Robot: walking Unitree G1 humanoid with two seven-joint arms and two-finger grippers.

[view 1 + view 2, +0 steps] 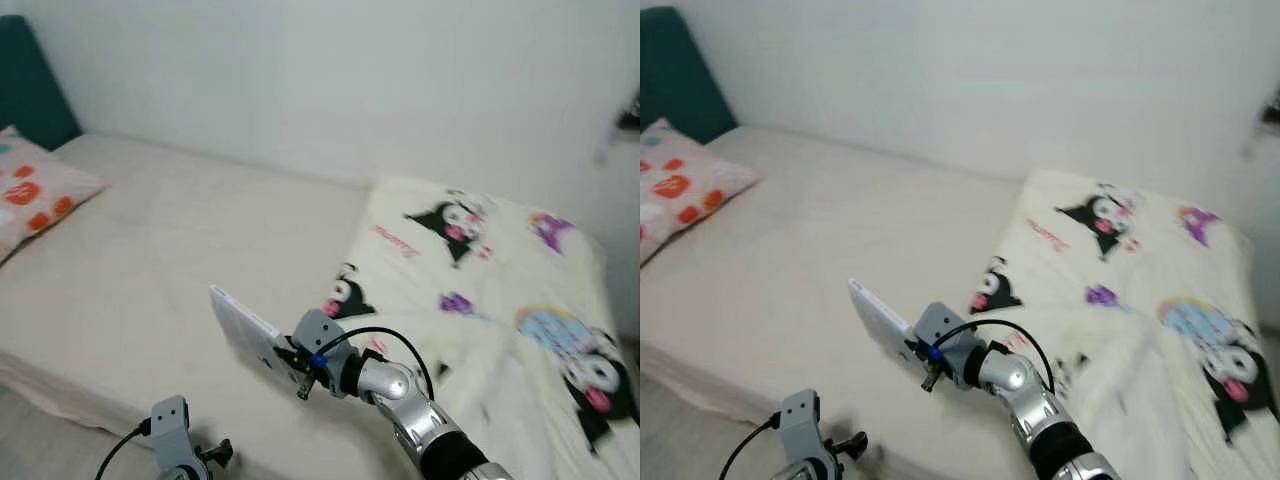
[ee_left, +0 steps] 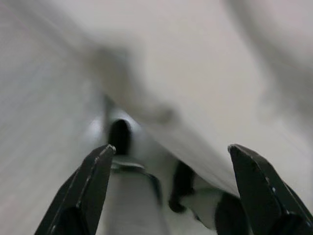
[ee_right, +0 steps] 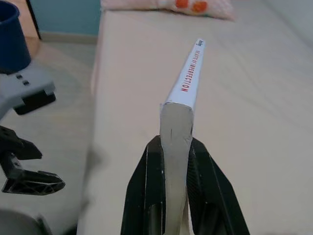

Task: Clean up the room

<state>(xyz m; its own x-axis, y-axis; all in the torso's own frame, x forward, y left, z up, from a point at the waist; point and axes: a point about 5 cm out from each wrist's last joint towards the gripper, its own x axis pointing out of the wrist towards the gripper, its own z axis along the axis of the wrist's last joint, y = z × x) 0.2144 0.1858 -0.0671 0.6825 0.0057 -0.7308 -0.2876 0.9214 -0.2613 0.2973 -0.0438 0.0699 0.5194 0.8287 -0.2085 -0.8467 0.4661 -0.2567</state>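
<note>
Your right end effector [image 1: 290,362] is clamped on a white book [image 1: 247,333], holding it in the air above the bed's [image 1: 150,260] near edge — the book is lifted but not yet put away. Your left end effector [image 2: 171,166] hangs low beside the bed with fingers spread wide, empty; a cartoon-print blanket [image 1: 500,290] lies rumpled at the bed's right end — likely left to tidy.

Your right gripper [image 3: 168,161] has matt black plastic fingers clamped on a paper book [image 3: 183,93] with a smooth white spine. Beneath the gripper, the bed [image 1: 150,260] wears matt cream cloth; beside it lies a soft printed blanket [image 1: 500,290].
</note>
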